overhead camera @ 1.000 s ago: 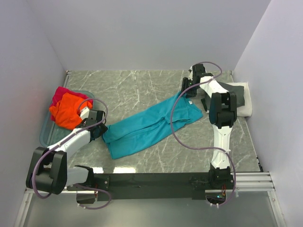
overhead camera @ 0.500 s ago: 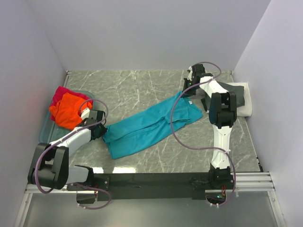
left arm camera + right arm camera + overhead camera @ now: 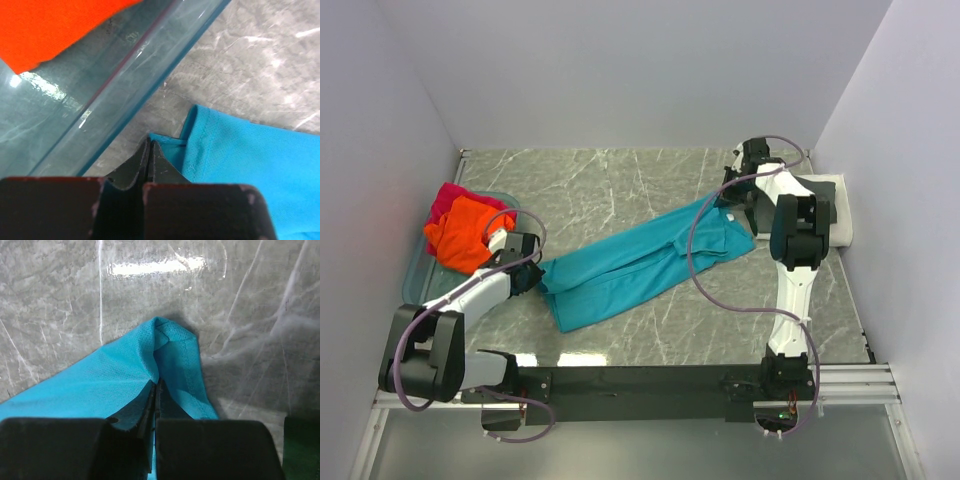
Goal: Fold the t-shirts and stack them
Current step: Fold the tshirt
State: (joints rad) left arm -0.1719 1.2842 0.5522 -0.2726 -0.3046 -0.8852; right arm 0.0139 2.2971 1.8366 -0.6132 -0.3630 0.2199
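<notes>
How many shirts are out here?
5 for sure: teal soft cloth shirt stretched across the table, orange shirt atop magenta-red shirt in the clear tub, dark grey shirt atop white shirt far right. The right arm may hide more.

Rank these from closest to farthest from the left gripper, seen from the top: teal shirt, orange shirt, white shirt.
1. The teal shirt, pinched in the left gripper.
2. The orange shirt, nearby, left side.
3. The white shirt, far right.

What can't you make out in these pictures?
- Dark grey shirt and white shirt: top view, right arm covers most.
- Magenta-red shirt: top view, orange shirt lies over most of it.
- Tub: left wrist view, cut off by the frame edge.
</notes>
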